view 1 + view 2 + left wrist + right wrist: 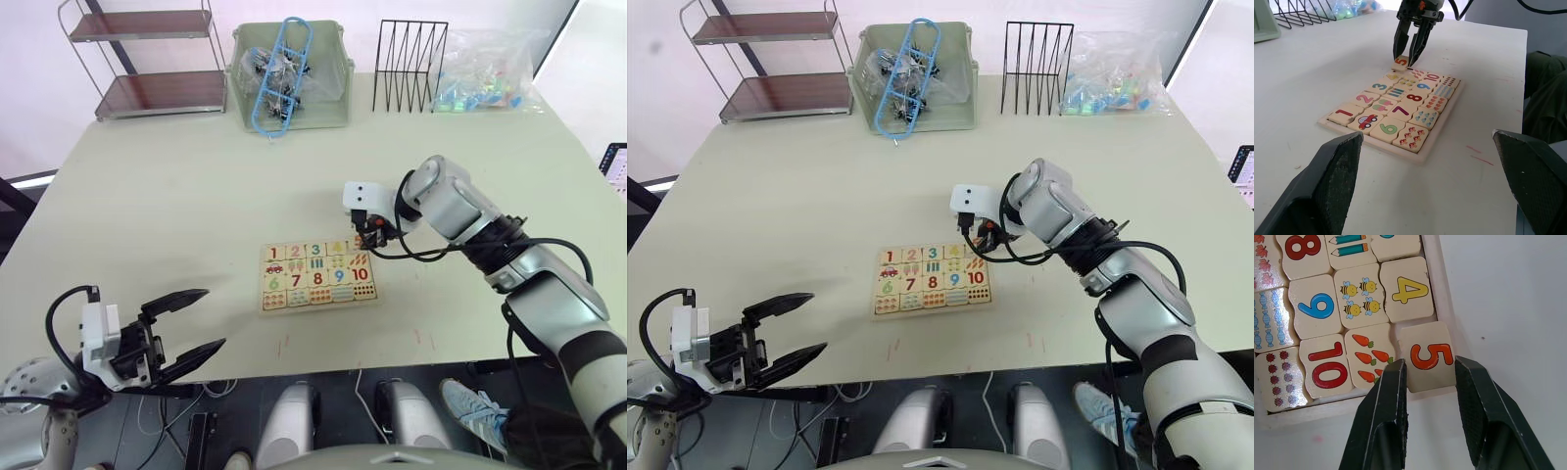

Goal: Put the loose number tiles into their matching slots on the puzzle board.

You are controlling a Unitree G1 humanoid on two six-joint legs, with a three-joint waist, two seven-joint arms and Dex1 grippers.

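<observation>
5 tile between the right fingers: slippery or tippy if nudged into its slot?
The 5 tile looks like stiff, flat wood, so probably light and unlikely to roll. It sits tilted on the puzzle board rim, so a nudge may tip it in or skate it off. The right gripper straddles it, closed on it.

We count one puzzle board [318,294] and ten number tiles on it, 1 to 10, the 5 tile [1431,357] at its corner. Behind stand one shelf [147,59], one bin [291,78], one wire rack [411,67], one bag [485,73].

Pale tile 5 [1431,357] askew over puzzle board [318,275] corner slot.
</observation>
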